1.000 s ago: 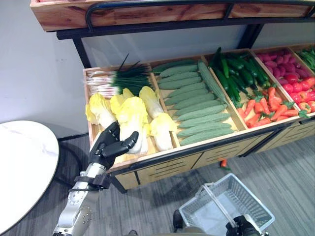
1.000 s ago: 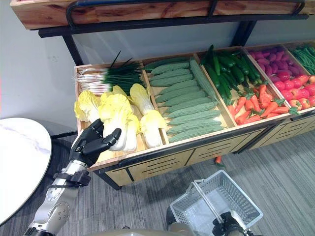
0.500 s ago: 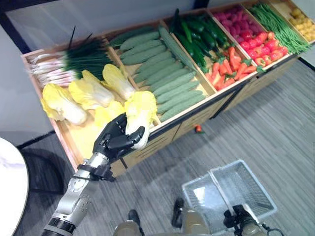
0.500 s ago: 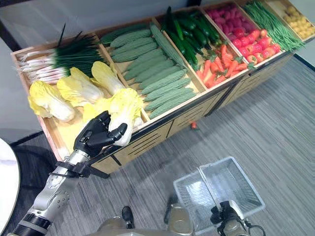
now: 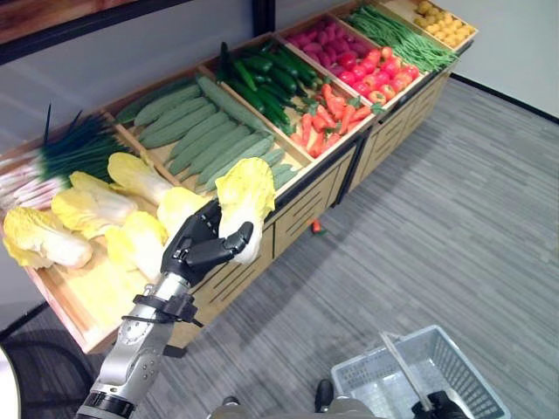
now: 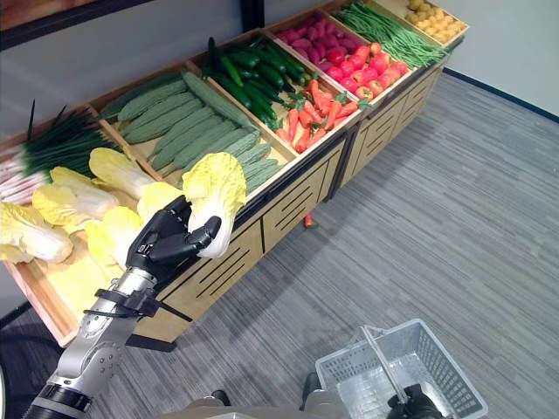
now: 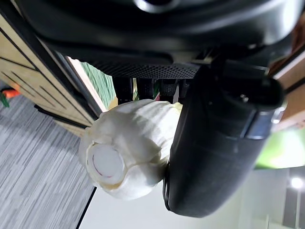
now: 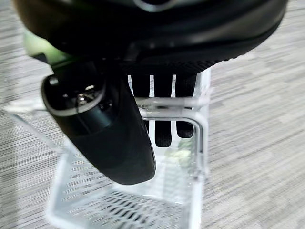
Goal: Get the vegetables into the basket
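My left hand is shut on a pale yellow napa cabbage, held up leaf end high just in front of the stand's front edge. In the left wrist view the thumb presses against the cabbage's white stem end. My right hand is at the bottom of the eye views, with its fingers curled round the handle of a pale grey plastic basket. The basket hangs low over the grey floor, to the right of the cabbage.
A long wooden stand holds crates of more cabbages, scallions, ridged cucumbers, dark cucumbers, carrots, red vegetables and green beans. A small carrot lies on the floor by the stand.
The whole view has swung to the right along the stand. My left hand still holds the cabbage, now carried off the crate and out past the stand's front edge. The basket stays at lower right.
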